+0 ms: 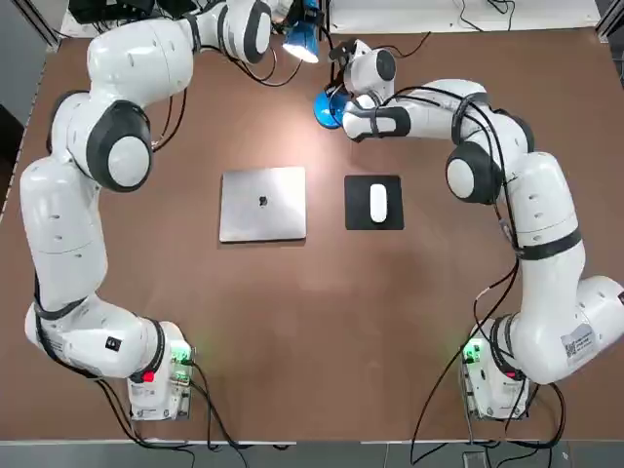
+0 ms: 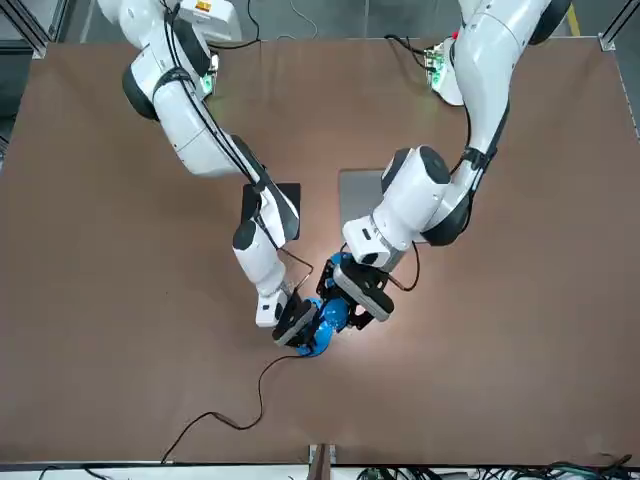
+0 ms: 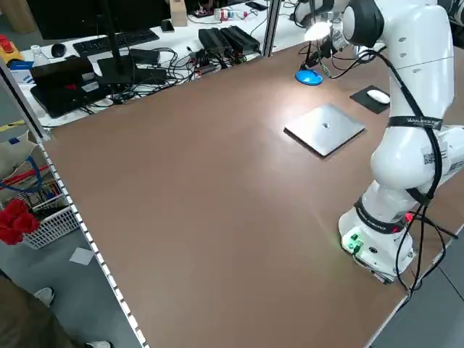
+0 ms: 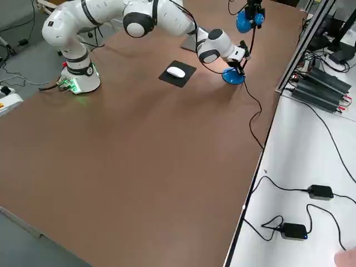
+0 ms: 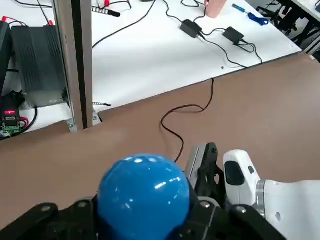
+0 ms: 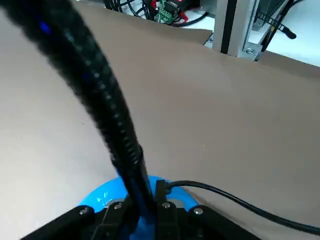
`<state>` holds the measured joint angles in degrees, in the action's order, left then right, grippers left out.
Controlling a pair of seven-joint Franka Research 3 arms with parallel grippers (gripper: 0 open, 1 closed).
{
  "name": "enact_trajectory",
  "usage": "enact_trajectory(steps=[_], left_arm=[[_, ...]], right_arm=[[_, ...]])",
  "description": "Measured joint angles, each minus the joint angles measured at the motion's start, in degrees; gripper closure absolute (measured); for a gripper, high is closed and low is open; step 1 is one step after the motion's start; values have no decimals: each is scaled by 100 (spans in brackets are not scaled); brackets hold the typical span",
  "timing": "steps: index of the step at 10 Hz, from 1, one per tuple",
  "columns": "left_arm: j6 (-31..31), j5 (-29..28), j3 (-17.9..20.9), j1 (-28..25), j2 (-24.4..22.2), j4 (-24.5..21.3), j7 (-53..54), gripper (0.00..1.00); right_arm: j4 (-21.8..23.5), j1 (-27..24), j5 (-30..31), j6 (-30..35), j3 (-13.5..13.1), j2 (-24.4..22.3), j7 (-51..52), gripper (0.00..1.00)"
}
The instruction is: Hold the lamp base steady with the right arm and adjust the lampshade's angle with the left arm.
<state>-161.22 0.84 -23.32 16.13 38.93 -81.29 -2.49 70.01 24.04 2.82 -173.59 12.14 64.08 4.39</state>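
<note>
The big brown table (image 1: 312, 331) holds a closed laptop (image 1: 262, 203) and a white mouse (image 1: 378, 202) on its black pad (right beside the laptop). The right gripper (image 1: 336, 97) has its fingers clamped on the lamp base (image 1: 326, 107). The left gripper (image 2: 352, 288) has its fingers clamped on the lit lampshade (image 1: 300, 41), held up above the table.

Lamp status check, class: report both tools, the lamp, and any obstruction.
Left tool shut on lampshade. Right tool shut on lamp base at the neck. Nothing in the way.
</note>
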Motion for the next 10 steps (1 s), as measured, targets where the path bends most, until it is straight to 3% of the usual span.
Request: enact_trajectory(steps=[3,6,8,10], left_arm=[[0,0,1,-12,-25,-58,-181,42],[1,0,1,-20,-30,-69,-313,2],[39,0,1,-22,-40,-70,-316,0],[549,0,-2,-20,-138,-71,-316,0]], right_arm=[[0,0,1,-1,-1,0,0,85],[0,0,2,-3,-1,0,0,85],[0,0,4,-3,-1,0,0,85],[2,0,22,-3,-1,0,0,85]])
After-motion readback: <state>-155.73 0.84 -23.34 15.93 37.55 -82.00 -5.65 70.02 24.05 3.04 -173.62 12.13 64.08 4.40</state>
